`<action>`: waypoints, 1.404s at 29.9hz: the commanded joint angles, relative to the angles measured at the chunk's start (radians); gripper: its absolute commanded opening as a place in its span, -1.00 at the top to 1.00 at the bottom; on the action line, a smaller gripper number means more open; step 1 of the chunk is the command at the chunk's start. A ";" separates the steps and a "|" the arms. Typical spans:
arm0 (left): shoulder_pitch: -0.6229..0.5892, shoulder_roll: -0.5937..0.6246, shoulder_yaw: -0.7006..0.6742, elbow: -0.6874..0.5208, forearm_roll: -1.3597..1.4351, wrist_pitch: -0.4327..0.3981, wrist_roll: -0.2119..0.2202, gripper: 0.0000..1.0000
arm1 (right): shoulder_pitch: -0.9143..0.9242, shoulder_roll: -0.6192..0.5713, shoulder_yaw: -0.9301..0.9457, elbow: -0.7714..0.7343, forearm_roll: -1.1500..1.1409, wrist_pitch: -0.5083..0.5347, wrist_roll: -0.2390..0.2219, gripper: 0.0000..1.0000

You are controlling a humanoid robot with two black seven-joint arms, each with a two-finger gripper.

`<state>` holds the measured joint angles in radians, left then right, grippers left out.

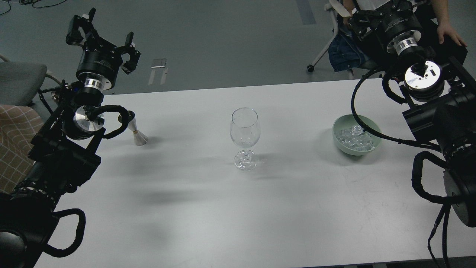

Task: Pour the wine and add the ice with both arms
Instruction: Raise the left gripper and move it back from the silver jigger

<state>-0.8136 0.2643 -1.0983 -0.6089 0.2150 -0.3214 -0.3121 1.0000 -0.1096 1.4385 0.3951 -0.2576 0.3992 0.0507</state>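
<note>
A: Where does everything sit right now?

B: The wine glass (244, 138) stands upright mid-desk (186, 208), looking empty. The ice (355, 139) is heaped in a green bowl (339, 131) to its right. To its left stands a small metal jigger (138, 133); I guess it holds the wine, though no liquid shows from here.

A: And the tools?

B: Both are raised beyond the desk's far edge and well apart from everything. The left tool (102, 35) is released, fingers spread, holding nothing. The right tool (366, 16) is dark and partly cut off at the top, but it is released too.

A: How will the things handle?

B: The jigger looks light, stiff and smooth, pinched at the waist. I would take it there, gently and level, since a tilt would spill it early. The glass is thin, fragile and top-heavy on its stem, so a nudge at the rim could topple it. The cubes are small, hard and likely slick; I would pinch one from the top of the heap rather than dig.

A: How far along?

B: Nothing poured, nothing added, I judge.
</note>
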 commanded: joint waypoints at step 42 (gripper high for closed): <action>-0.039 0.006 0.005 0.052 0.000 0.022 0.004 -0.96 | -0.024 -0.042 -0.004 0.008 0.004 0.009 -0.008 -1.00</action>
<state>-0.8522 0.2686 -1.0963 -0.5505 0.2132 -0.2970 -0.3094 0.9759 -0.1523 1.4342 0.4025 -0.2531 0.4074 0.0417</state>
